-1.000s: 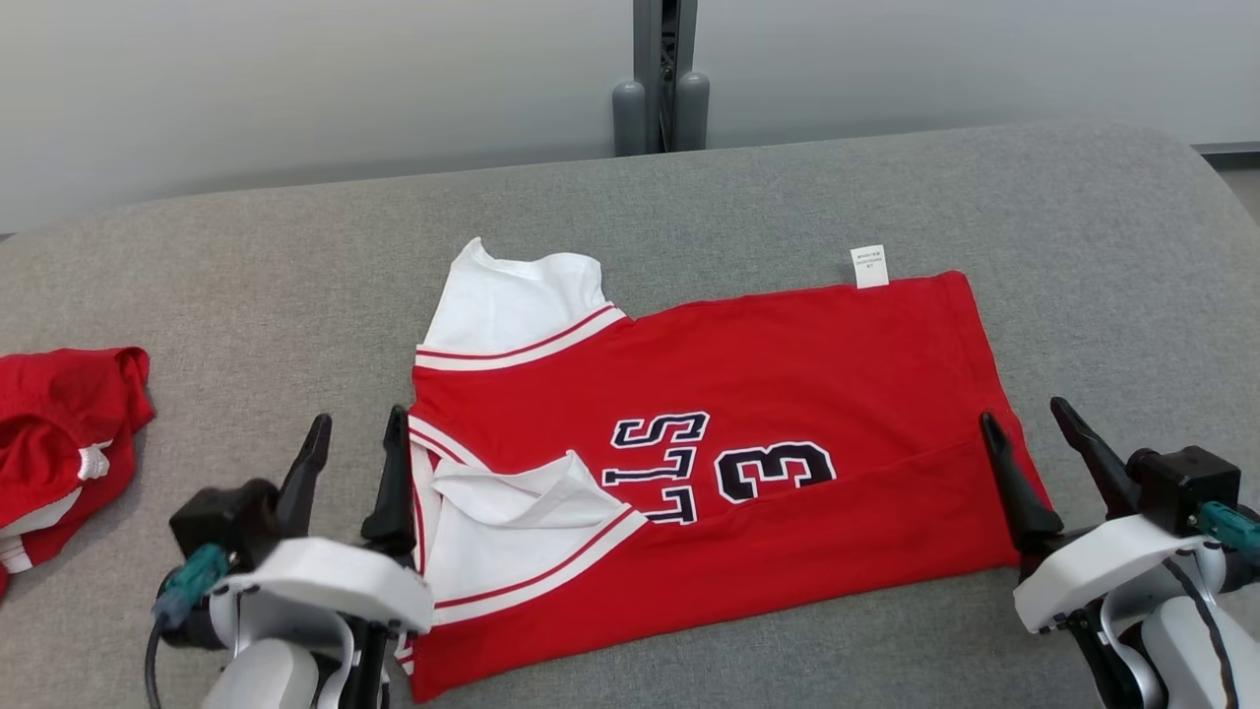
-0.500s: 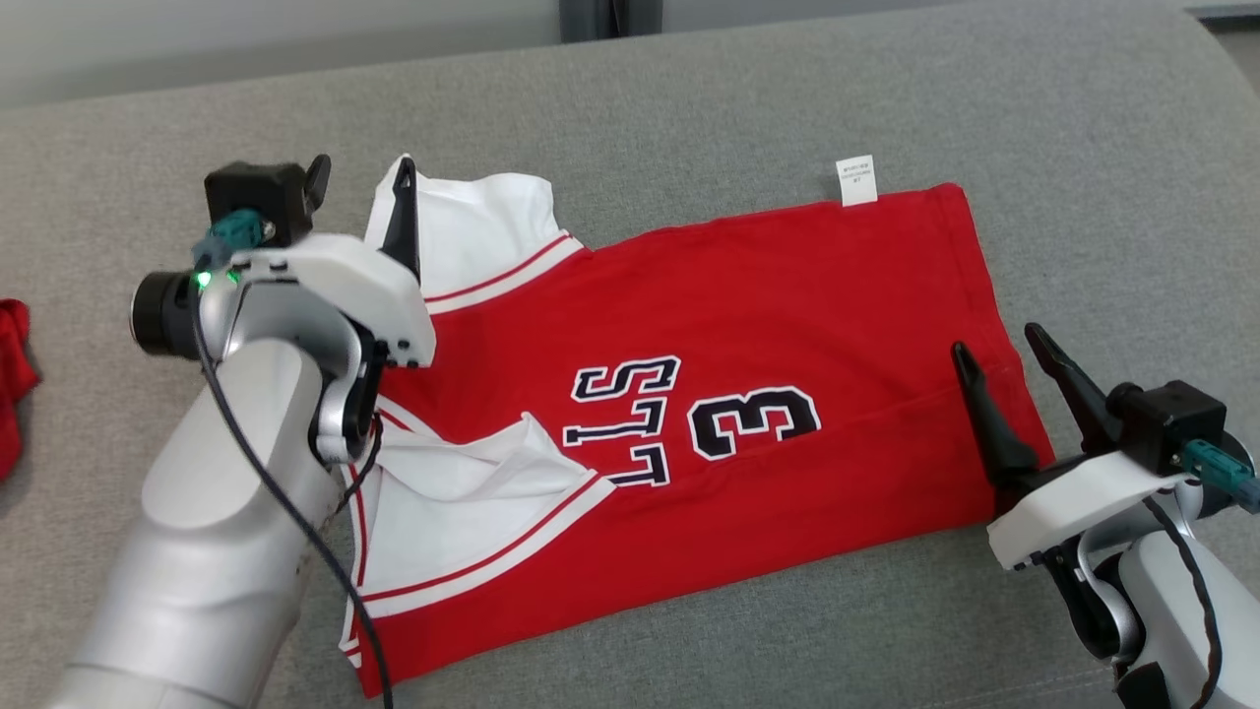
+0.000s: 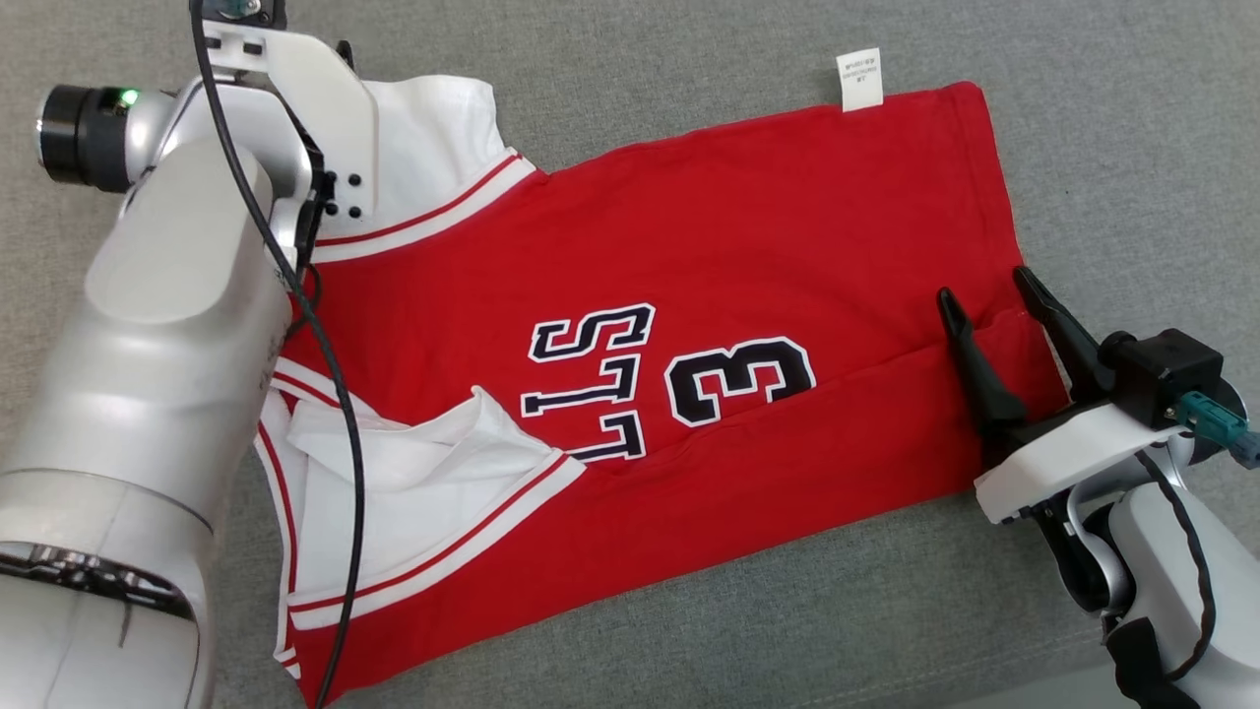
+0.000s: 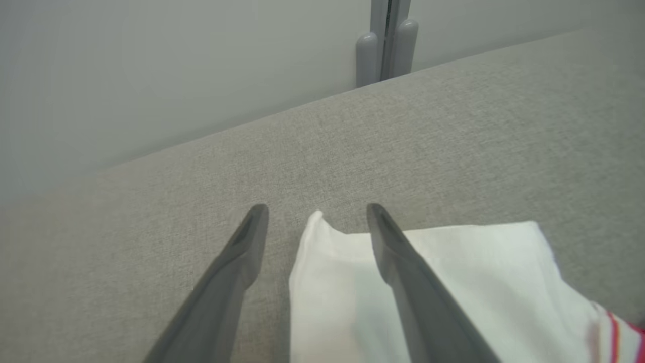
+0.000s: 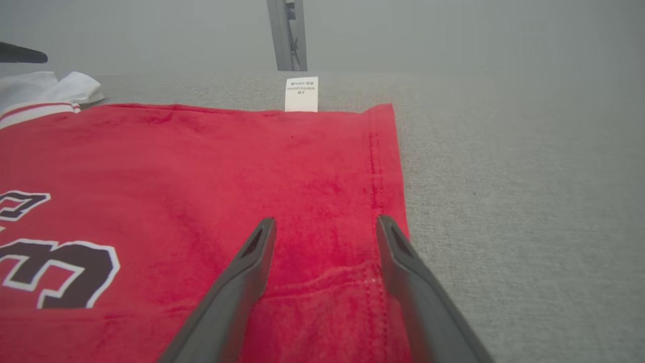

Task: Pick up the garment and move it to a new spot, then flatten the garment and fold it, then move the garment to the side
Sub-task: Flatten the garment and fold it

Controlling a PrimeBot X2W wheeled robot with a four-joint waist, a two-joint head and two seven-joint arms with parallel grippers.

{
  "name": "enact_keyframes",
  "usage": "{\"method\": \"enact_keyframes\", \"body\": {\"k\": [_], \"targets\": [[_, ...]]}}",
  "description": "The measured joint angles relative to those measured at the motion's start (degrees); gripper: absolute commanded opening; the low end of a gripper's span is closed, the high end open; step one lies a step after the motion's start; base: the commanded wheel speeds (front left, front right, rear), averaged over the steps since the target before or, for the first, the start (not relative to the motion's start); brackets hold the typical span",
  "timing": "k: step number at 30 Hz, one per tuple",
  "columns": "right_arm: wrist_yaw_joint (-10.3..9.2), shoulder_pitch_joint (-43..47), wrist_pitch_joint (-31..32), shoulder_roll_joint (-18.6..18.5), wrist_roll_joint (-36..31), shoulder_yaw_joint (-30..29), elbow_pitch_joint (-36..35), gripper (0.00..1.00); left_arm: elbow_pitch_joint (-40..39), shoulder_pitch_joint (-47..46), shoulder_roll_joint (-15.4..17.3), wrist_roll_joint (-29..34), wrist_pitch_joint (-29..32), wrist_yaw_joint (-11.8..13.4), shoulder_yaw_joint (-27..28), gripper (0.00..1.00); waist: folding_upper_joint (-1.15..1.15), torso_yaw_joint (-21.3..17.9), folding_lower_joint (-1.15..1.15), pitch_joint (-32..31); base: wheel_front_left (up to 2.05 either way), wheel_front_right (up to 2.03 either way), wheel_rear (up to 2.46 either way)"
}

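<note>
Grey fabric surface [image 3: 689, 59], red jersey [image 3: 738, 217] laid flat, left gripper [image 4: 317, 209] spread wide over white sleeve [image 4: 468, 272], right gripper [image 3: 984, 286] spread wide over hem [image 5: 375, 166], nothing gripped.

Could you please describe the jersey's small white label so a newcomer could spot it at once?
Find the red jersey spread on the grey fabric surface. Along its far edge, near the hem corner on the robot's right, a small white label pokes out onto the grey. Unlike the white sleeves at the other end, it is a tiny printed rectangle without red stripes.
</note>
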Motion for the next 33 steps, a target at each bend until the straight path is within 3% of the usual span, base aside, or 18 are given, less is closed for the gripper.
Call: {"method": "enact_keyframes", "body": {"k": [4,8,9,10,11,12,13,19,26,33], "targets": [[0.00,-0.96,0.00,0.12,0.01,0.59,-0.11,1.00,4.20,-3.24,0.11,0.68,1.43,-0.51,-0.94,1.00,0.00,-0.72,0.00,1.41,0.00,0.00,0.00],[0.00,-1.54,0.00,0.11,0.02,0.86,-0.11,1.00,7.40,-4.85,-0.05,0.68,2.59,-1.19,-1.38,0.82,0.00,-1.31,0.00,1.99,0.00,0.00,0.00],[0.00,-1.69,0.00,0.12,0.02,0.92,-0.11,1.00,7.97,-5.05,-0.08,0.66,2.56,-1.42,-1.41,0.83,0.00,-1.42,0.00,2.08,0.00,0.00,0.00],[0.00,-1.82,0.00,0.11,0.02,0.94,-0.11,1.00,8.60,-5.31,-0.10,0.66,2.55,-1.52,-1.56,0.77,0.00,-1.52,0.00,2.15,0.00,0.00,0.00],[0.00,-1.93,0.00,0.11,0.02,0.98,-0.11,1.00,9.11,-5.61,-0.09,0.66,2.52,-1.53,-1.68,0.67,0.00,-1.62,0.00,2.21,0.00,0.00,0.00],[0.00,-2.00,0.00,0.11,0.02,1.03,-0.10,1.00,9.65,-5.92,-0.09,0.66,2.63,-1.75,-1.90,0.30,0.00,-1.73,0.00,2.27,0.00,0.00,0.00],[0.00,-2.03,0.00,0.12,0.02,1.04,-0.11,1.00,10.17,-6.10,-0.12,0.66,2.75,-2.05,-1.98,0.00,0.00,-1.83,0.00,2.34,0.00,0.00,0.00],[0.00,-2.27,0.00,0.26,0.03,0.91,-0.24,1.00,12.05,-7.11,-0.21,0.20,3.77,-3.96,-2.34,0.00,0.00,-2.22,0.00,3.06,0.00,0.00,0.00],[0.00,-7.98,0.14,0.48,5.33,0.52,1.83,1.00,11.32,-8.43,-0.32,-1.51,-1.78,-5.73,-1.20,0.00,0.00,-1.82,0.00,3.58,0.00,0.00,0.00],[-0.01,-20.02,13.00,-1.13,12.69,4.08,10.87,1.00,10.63,-9.38,-0.70,-2.57,-4.10,-7.81,-1.03,0.00,0.00,-0.53,0.00,4.10,0.00,0.00,0.00]]}}
